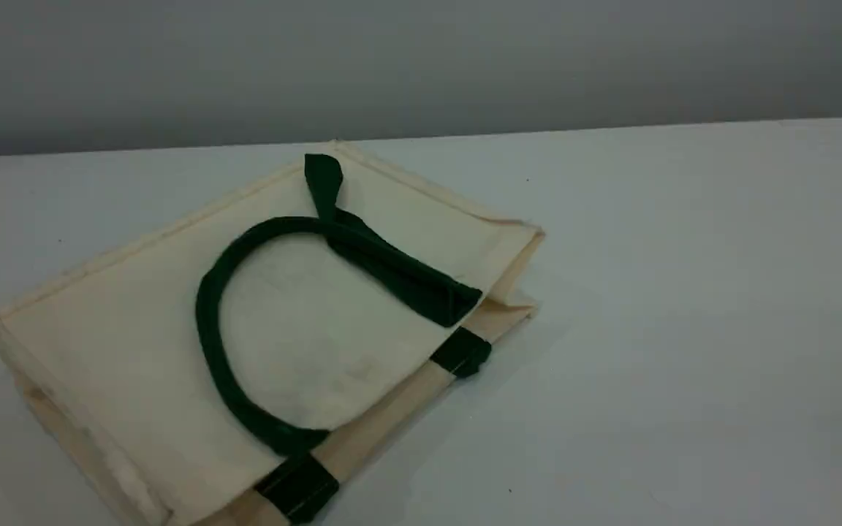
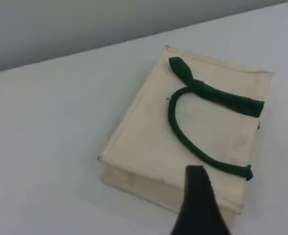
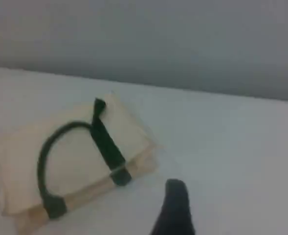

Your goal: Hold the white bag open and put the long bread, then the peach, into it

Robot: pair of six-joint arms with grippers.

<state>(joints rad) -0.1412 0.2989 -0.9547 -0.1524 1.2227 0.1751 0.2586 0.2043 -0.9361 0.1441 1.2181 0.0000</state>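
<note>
A: Where's the white bag [image 1: 136,314]?

B: Lying flat on the table [image 1: 684,292], at about 8 o'clock from the middle of the scene view, with its mouth edge turned toward 4 o'clock

A: And the straps?

B: One dark green handle [image 1: 209,321] lies looped on the top panel, bowing toward 9 o'clock; two green patches [image 1: 461,352] show on the lower lip along the mouth

A: What about the left gripper [image 2: 197,205]?

B: Its dark tip sits at 6 o'clock in the left wrist view, in front of the bag's near corner. The jaws are spread wide, gripping nothing. It isn't touching the cloth

A: And the right gripper [image 3: 175,205]?

B: Tip at 6 o'clock in its own view, over bare table, with the bag off at 9 o'clock and apart from it; released as well, nothing in it
</note>
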